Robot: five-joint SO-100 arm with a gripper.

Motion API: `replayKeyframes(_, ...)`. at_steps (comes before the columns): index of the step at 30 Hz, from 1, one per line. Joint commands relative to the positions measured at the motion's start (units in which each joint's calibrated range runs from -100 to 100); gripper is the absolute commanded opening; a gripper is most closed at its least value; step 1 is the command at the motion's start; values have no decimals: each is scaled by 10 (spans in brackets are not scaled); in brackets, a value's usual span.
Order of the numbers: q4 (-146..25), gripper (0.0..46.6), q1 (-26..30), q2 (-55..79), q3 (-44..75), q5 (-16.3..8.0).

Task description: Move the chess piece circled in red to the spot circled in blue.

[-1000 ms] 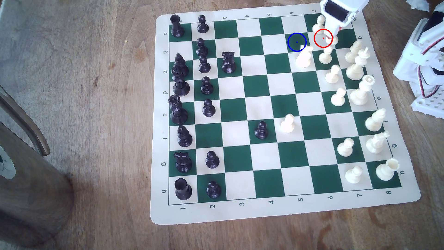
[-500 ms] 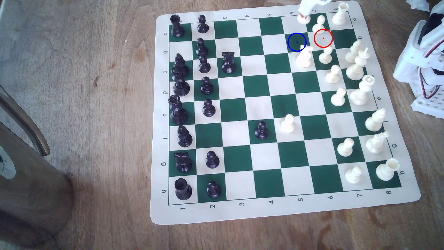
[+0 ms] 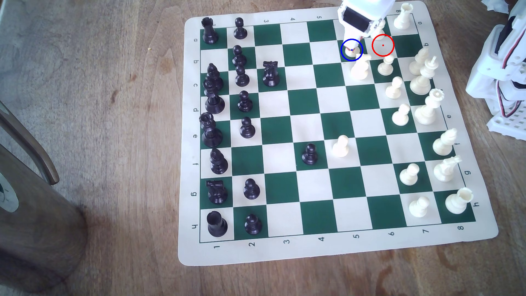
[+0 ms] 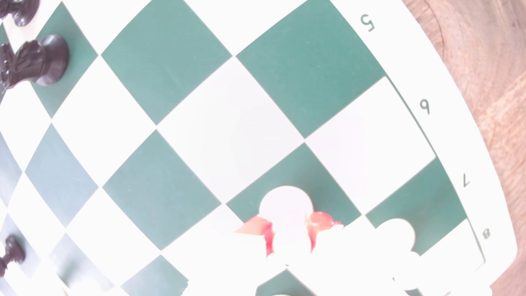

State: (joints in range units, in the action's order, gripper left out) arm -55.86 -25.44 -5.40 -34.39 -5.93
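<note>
Half a second earlier the gripper (image 3: 352, 47) had hung over the board's far edge with the pawn aloft; it had since come down so that the white pawn (image 3: 351, 51) sat inside the blue ring (image 3: 341, 54) on its dark green square. A full second before, the arm had been over the red ring (image 3: 373, 51), whose light square now lay bare.

The wrist view showed the pawn (image 4: 286, 205) from above, its round base toward the board and its long axis roughly upright along the gripper's line, the head hidden between the red-tipped fingers (image 4: 320, 220). Those fingers were closed against the pawn's stem on both sides. Whether the base actually touched the square could not be told.

In the exterior view the white knight (image 3: 361, 68) stood just beside the blue ring, on the next square nearer the camera, and another white pawn (image 3: 386, 66) stood just below the red ring. A white rook (image 3: 403, 17) occupied the far corner.

The chess mat (image 3: 313, 250) carried printed coordinates: numerals 1 to 8 along its near border and letters a to h down both sides. The wrist view read 5, 6, 7 and 8 along the border. No brand name was legible anywhere.
</note>
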Motion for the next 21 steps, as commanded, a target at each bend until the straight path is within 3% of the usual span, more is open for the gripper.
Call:
replayKeyframes(1,8,1,-7,-4,4,6)
replayKeyframes(11,11,1,-15,-20,-17,15)
replayKeyframes(12,11,20,-16,-22,-18,16)
replayKeyframes(13,17,78,-18,-24,-21,14)
replayKeyframes(16,39,197,-27,-31,-35,16)
replayKeyframes(21,43,238,-31,-54,-37,18)
